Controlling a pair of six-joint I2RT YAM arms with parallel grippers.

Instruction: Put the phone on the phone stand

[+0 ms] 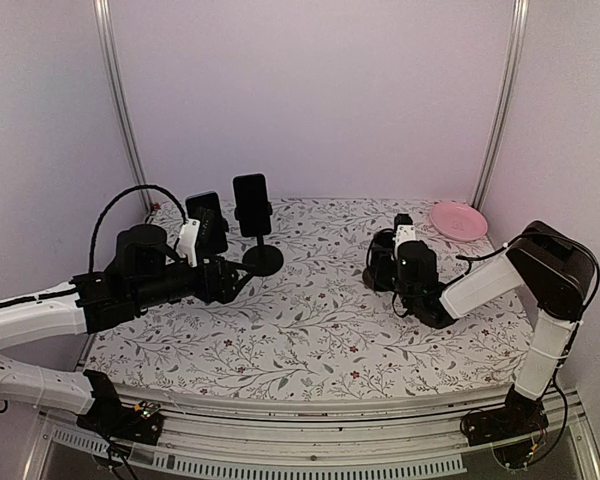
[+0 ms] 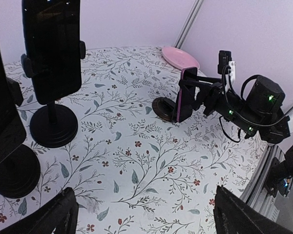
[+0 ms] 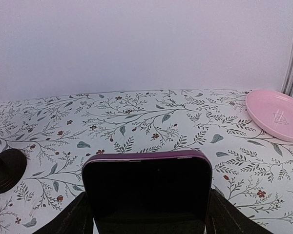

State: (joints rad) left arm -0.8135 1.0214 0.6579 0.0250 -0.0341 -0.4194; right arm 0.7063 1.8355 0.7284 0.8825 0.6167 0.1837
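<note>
Phone: where is it now, and do I hold it? (operator)

You hold it. It stands upright in its purple case between the fingers of your right gripper, which is closed on its two side edges, around the middle to upper part of the body. It is at the right-centre of the table, well apart from the two tall stands. If its lower edge touches the cloth or hangs just above, I cannot tell. (guide)

And around it? (operator)

Just beside it, toward the left, sits a dark round base. It is the foot of the phone's stand. The pink plate lies at the back right. At the back left are the clamp stand and a second stand, and each seems to carry a dark slab already. Your left gripper is wide open and empty, near those two. (guide)

How do I do this step well? (operator)

First see that the phone is at its stand. Then, I think, settle it there upright and slowly, so that it does not tilt. Meet the holder squarely, and open only when the phone sits. (guide)
</note>
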